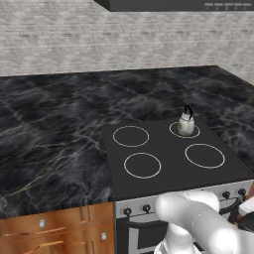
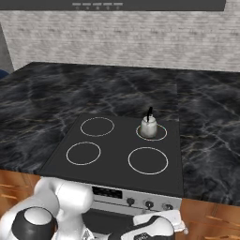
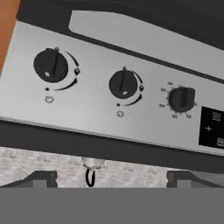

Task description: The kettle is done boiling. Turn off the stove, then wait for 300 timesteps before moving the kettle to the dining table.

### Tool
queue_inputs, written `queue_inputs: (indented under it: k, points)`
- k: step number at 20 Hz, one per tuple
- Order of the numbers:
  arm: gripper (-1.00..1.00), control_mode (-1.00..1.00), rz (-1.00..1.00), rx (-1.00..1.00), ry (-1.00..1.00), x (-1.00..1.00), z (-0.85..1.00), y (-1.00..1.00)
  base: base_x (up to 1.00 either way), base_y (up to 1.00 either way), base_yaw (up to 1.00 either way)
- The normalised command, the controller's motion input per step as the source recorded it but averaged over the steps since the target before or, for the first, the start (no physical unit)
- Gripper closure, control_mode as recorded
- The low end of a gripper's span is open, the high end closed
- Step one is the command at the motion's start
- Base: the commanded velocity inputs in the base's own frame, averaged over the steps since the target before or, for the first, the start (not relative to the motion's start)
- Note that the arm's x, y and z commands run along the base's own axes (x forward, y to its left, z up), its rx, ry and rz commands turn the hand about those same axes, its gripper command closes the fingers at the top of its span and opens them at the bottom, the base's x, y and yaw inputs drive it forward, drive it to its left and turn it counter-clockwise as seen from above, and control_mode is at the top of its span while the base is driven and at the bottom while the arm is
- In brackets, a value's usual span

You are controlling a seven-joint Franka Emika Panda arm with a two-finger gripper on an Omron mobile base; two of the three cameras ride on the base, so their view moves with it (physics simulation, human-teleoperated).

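The kettle (image 1: 186,124) (image 2: 148,126), small and silvery-white with a black arched handle, stands upright on the back right burner ring of the stove (image 1: 168,149) (image 2: 117,145). My gripper (image 3: 111,179) is low in front of the stove's steel front panel (image 3: 96,100), open wide with nothing between its fingertips (image 3: 41,177). The hand view is rolled upside down. It faces three black knobs, at the left (image 3: 51,65), the middle (image 3: 124,84) and the right (image 3: 181,98). The kettle (image 3: 90,168) peeks in beyond the panel's edge. The hand (image 2: 157,224) hangs below the panel's right end. The dining table is out of view.
Black marble counter (image 1: 54,129) (image 2: 206,122) surrounds the cooktop on both sides and behind. A pale brick wall (image 1: 99,34) rises at the back, with a range hood (image 2: 140,4) above. Orange-brown wooden drawers (image 1: 59,230) sit left of the oven.
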Motion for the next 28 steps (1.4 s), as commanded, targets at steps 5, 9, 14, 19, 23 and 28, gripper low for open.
queue_inputs:
  k: [5, 9, 14, 19, 23, 28]
  points:
    - [-1.0, -1.0, 0.0, -0.15, 0.0, 0.0, 0.46, 0.01, 0.0, 0.0, 0.0]
    - [-1.0, -1.0, 0.0, -0.15, 0.0, 0.0, 0.42, 0.05, 0.0, 0.0, 0.0]
    - [-1.0, -1.0, 0.02, -0.12, 0.01, 0.08, 0.35, 0.11, 0.0, 0.0, 0.0]
    - [-1.0, -1.0, 0.06, -0.1, 0.05, 0.19, 0.41, 0.08, 0.0, 0.0, 0.0]
    - [-1.0, -1.0, 0.11, -0.1, 0.06, 0.26, 0.43, 0.05, 0.0, 0.0, 0.0]
    - [-1.0, -1.0, 0.14, -0.11, 0.06, 0.33, 0.36, 0.01, 0.0, 0.0, 0.0]
